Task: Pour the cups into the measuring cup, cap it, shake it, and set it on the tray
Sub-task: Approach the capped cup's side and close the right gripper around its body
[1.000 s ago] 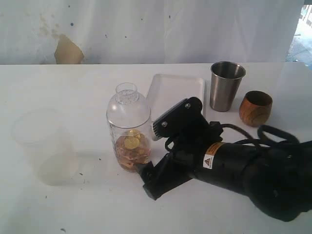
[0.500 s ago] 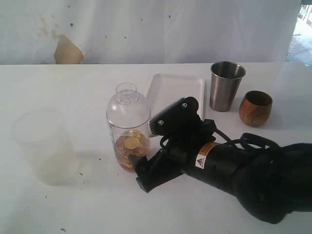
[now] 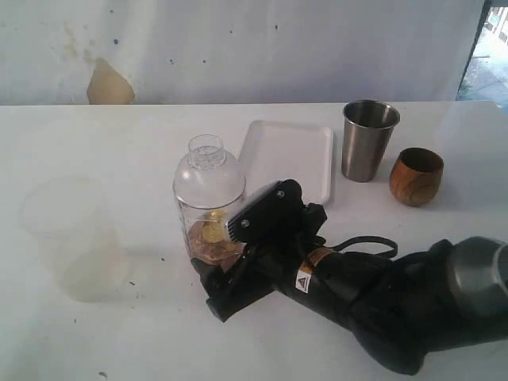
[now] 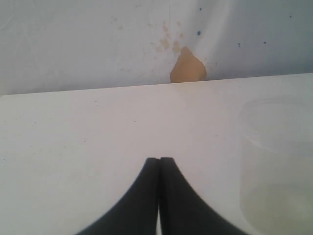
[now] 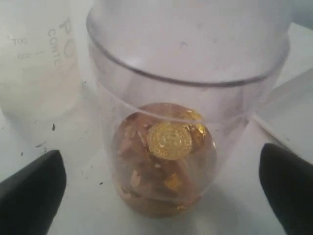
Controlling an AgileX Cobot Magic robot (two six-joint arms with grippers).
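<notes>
Moved: right gripper (image 5: 159,196), advanced leftward to straddle the measuring cup (image 3: 209,214), centre-left on the tabletop (image 3: 119,135). Jaws wide open either side, apparently ready to grasp for shaking. Already on: cap (image 3: 208,171). Inside: coins (image 5: 168,139). Idle: left gripper (image 4: 159,169), closed, empty. Just behind: tray (image 3: 290,147).

the white table (image 3: 103,143) bears the measuring cup (image 3: 198,226), tray (image 3: 290,155), steel tumbler (image 3: 367,143), wooden cup (image 3: 416,176) and frosted cup (image 3: 71,238).

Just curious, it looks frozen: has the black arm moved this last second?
Yes. The right end effector slid left, away from the tray, towards the measuring cup.
</notes>
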